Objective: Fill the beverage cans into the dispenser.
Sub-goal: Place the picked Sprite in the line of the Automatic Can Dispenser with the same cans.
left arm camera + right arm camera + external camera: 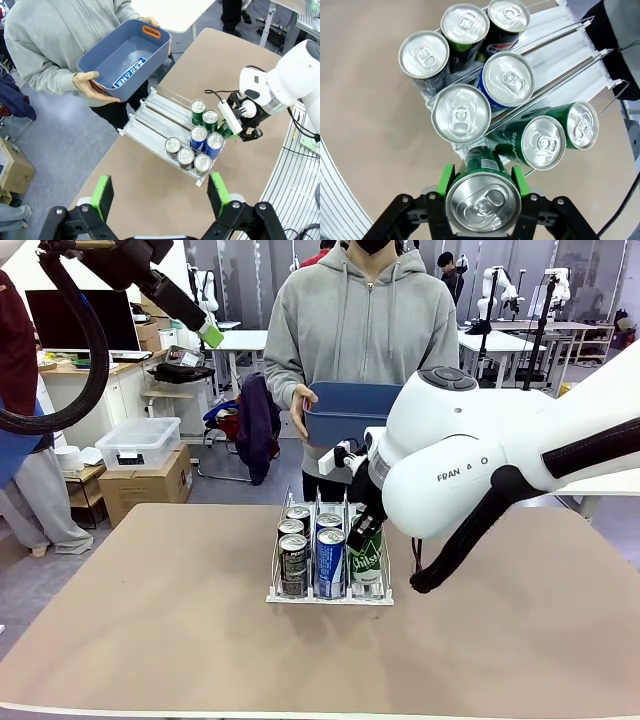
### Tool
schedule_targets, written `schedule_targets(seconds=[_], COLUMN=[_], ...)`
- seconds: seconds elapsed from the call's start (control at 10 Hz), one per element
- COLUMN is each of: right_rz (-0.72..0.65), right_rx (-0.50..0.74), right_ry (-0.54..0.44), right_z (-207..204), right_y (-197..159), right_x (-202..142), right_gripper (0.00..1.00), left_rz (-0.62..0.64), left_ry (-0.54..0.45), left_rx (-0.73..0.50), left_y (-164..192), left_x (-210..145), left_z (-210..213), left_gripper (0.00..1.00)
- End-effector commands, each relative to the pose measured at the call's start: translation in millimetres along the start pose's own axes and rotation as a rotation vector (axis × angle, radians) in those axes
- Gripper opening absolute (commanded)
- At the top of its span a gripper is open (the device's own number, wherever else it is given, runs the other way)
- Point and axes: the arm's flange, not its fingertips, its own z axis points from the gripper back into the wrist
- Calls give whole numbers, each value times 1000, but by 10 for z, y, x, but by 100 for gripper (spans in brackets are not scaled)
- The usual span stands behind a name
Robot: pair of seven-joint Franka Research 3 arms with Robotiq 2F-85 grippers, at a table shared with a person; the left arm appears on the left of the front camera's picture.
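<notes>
The right gripper (pixel 482 172) pinches a green can (pixel 483 201) at the near end of the dispenser's (pixel 152 112) right lane, just beside two more green cans (pixel 542 142) (the other lanes hold five cans (pixel 461 112)). The left gripper (pixel 160 192) hangs high over the table (pixel 150 620) with jaws spread, and a person (pixel 365 330) beyond holds a blue tub (pixel 350 410).

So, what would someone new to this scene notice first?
Probably the right pincer, shut on a green metal drink can right beside the white three-lane dispenser rack, which holds seven cans on the brown table. Behind it, a person in a grey hoodie holds a dark blue plastic tub, and the left pincer hangs open high above.
</notes>
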Motion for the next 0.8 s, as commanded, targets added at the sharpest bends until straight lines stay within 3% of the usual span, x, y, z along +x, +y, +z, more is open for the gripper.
schedule_targets(seconds=[0.0,0.4,0.7], right_rz=[-6,-32,-23], right_rx=[-115,-120,-32], right_ry=[-29,1,64], right_z=[-336,-376,-234], right_y=[-217,-330,-251], right_x=[-54,-84,-276], right_gripper=[58,58,58], left_rz=[-3,-3,-3], left_ry=[-7,-7,-7], left_rx=[7,7,7], left_y=[22,22,22], left_x=[-9,-9,-9], left_z=[-11,-11,-11], left_gripper=[100,100,100])
